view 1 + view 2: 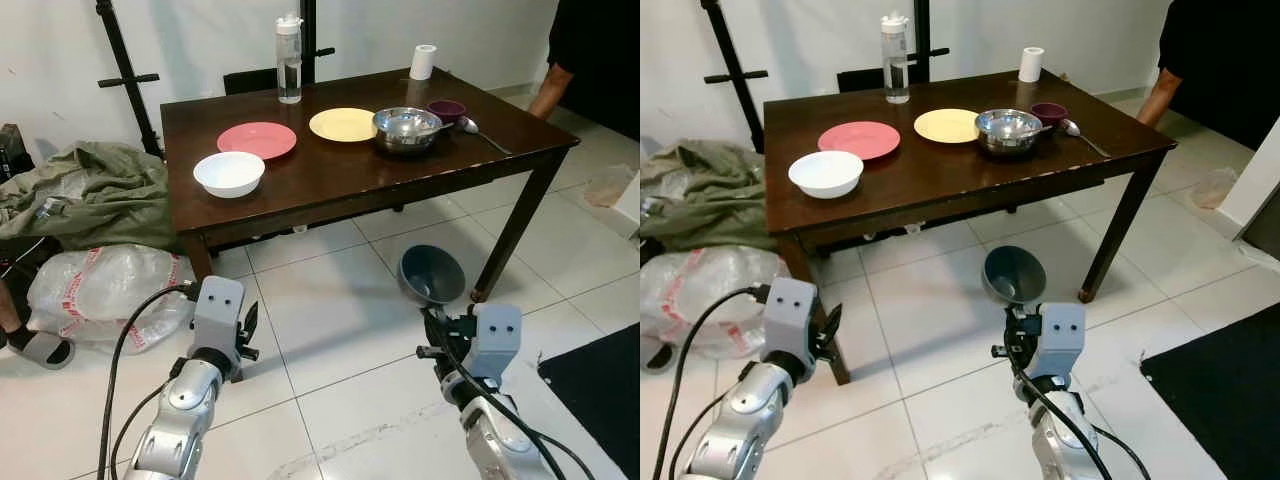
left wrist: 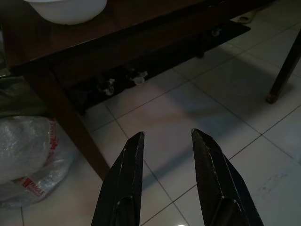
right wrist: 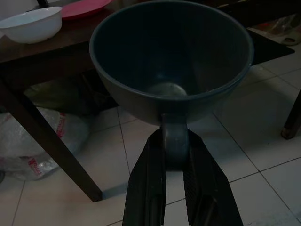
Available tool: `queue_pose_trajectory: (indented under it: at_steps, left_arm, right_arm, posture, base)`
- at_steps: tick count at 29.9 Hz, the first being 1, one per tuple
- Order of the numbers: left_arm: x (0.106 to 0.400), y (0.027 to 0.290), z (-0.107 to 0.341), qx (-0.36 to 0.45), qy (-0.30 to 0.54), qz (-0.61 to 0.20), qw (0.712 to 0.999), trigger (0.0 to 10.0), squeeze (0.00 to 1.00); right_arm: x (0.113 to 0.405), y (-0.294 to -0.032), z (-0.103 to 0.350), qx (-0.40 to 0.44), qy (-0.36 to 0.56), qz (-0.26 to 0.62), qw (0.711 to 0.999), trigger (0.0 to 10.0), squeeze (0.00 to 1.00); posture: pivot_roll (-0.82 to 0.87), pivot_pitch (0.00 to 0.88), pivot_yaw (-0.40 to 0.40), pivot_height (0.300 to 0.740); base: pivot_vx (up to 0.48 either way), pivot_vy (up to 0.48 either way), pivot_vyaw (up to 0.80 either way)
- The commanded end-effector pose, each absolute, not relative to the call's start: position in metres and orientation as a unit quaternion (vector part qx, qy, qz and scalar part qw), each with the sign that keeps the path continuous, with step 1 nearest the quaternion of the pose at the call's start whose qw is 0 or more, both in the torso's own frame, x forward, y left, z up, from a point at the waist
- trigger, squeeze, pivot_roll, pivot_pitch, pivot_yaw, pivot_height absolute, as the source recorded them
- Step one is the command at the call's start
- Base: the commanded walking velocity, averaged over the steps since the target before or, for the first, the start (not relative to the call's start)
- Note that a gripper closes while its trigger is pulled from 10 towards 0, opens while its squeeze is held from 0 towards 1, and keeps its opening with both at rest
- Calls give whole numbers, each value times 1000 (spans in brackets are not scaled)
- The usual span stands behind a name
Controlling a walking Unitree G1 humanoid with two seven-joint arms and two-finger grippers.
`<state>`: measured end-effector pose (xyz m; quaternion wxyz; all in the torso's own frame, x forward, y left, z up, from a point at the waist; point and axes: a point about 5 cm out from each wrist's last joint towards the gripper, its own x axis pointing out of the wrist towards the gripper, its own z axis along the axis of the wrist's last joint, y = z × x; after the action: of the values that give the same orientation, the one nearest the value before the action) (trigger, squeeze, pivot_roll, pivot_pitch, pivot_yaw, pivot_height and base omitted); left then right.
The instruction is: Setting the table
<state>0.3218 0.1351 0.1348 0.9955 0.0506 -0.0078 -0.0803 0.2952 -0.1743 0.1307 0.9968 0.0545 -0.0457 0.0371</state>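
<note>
- Grey bowl (image 3: 171, 70) is clamped by its handle between the two black fingers of the right gripper (image 3: 175, 155); it rides above the tiled floor, short of the near edge of the dark wooden table (image 1: 330, 185), and tilts toward the table.
- Left gripper (image 2: 167, 155) hangs over the floor near the table's front-left leg, fingers apart and holding nothing.
- Table layout, taking the tabletop centre as the dial: white bowl (image 1: 229, 173) at 8 o'clock, pink plate (image 1: 257, 139) at 10 o'clock, yellow plate (image 1: 343, 124) at 12 o'clock, steel bowl (image 1: 406, 128) at 2 o'clock with a small purple bowl (image 1: 446, 109) and a spoon (image 1: 478, 132) just beyond it. A water bottle (image 1: 289, 60) and a paper roll (image 1: 423, 62) stand along the far edge.
- Step in hand, as judged: carry the grey bowl to the table and set it at a place.
- Procedure: raise the bowl above the tabletop edge before advancing, since the rim now sits below it.
- Level the bowl before lowering; the grip is on the handle alone, so it may pivot.
- Bare wood at 5 to 6 o'clock appears the safest landing zone, well apart from the white bowl.
- Release only once the base rests flat.
- Hard to make out: both wrist views are dark; the items under the table are indistinct.
- A person (image 1: 585, 50) at the far right corner is cut off by the frame; keep clear.
- Whether the steel bowl holds anything cannot be told.
</note>
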Motion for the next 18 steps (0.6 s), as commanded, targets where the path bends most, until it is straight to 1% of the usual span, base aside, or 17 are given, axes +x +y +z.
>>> queue_pose_trajectory:
  at_steps: [1,13,14,16,18]
  left_arm:
    - [321,134,130,46,0,-86,995,10000,0]
    - [324,128,134,40,-11,-101,994,10000,0]
    - [324,126,132,41,-11,-106,994,10000,0]
    - [324,125,133,41,-12,-109,993,10000,0]
    - [324,123,133,42,-14,-112,993,10000,0]
  right_arm:
    - [294,-176,133,52,-57,33,996,10000,0]
    - [291,-173,131,51,-56,33,997,10000,0]
    - [292,-173,130,48,-56,35,997,10000,0]
    - [293,-173,130,47,-57,35,997,10000,0]
    - [293,-175,131,47,-60,33,997,10000,0]
  posture:
    - [-53,82,110,740]
    - [-72,63,117,740]
    - [-77,41,123,740]
    - [-77,41,123,740]
    - [-78,11,128,740]
  base:
    - [0,0,0]
    - [0,0,0]
    - [0,0,0]
    - [0,0,0]
    - [0,0,0]
